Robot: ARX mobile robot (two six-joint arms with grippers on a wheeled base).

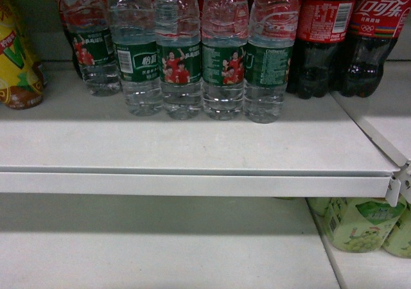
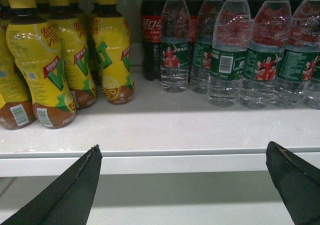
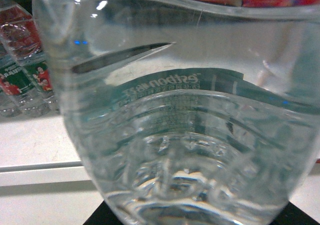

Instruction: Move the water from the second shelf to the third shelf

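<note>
One water bottle [image 3: 185, 135] fills the right wrist view, clear and ribbed, with the back of its green label showing through the water. My right gripper [image 3: 195, 217] is shut on it; only dark finger [image 3: 101, 218] bits show at its base. It hangs in front of a white shelf edge [image 3: 35, 174]. Several more water bottles [image 1: 180, 58] stand in a row on the upper shelf [image 1: 192, 148] in the head view, where neither gripper shows. My left gripper [image 2: 182, 152] is open and empty, level with that shelf's front lip [image 2: 180, 162].
Yellow tea bottles [image 2: 45, 60] stand left of the water row and dark cola bottles [image 1: 350, 38] to its right. On the lower shelf [image 1: 160, 250], pale green drink bottles [image 1: 359, 225] sit at the right. A bracket [image 1: 393, 189] joins the shelf sections.
</note>
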